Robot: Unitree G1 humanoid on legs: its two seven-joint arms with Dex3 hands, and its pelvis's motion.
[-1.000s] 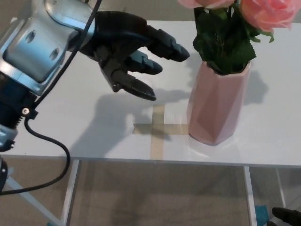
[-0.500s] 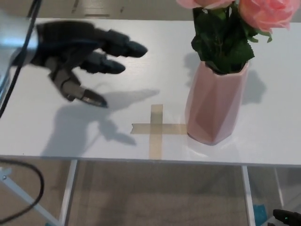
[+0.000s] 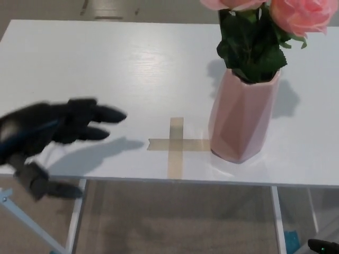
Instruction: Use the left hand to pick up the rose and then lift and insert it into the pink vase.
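The pink faceted vase [image 3: 241, 116] stands upright on the white table [image 3: 106, 63], right of centre. Pink roses [image 3: 302, 13] with dark green leaves [image 3: 251, 45] rise out of its mouth; their tops are cut off by the picture's upper edge. My left hand [image 3: 50, 132] is low at the table's front left edge, blurred by motion, fingers spread apart and holding nothing. It is far to the left of the vase. My right hand's fingertips just show in the bottom right corner.
A tan tape cross [image 3: 175, 144] is stuck on the table just left of the vase's foot. The table's front edge runs across the lower third, with white legs [image 3: 74, 227] and beige floor below it.
My left hand has drawn away from the vase, sweeping down and to the left from above the table's middle to its front left edge. The vase and roses have stayed put.
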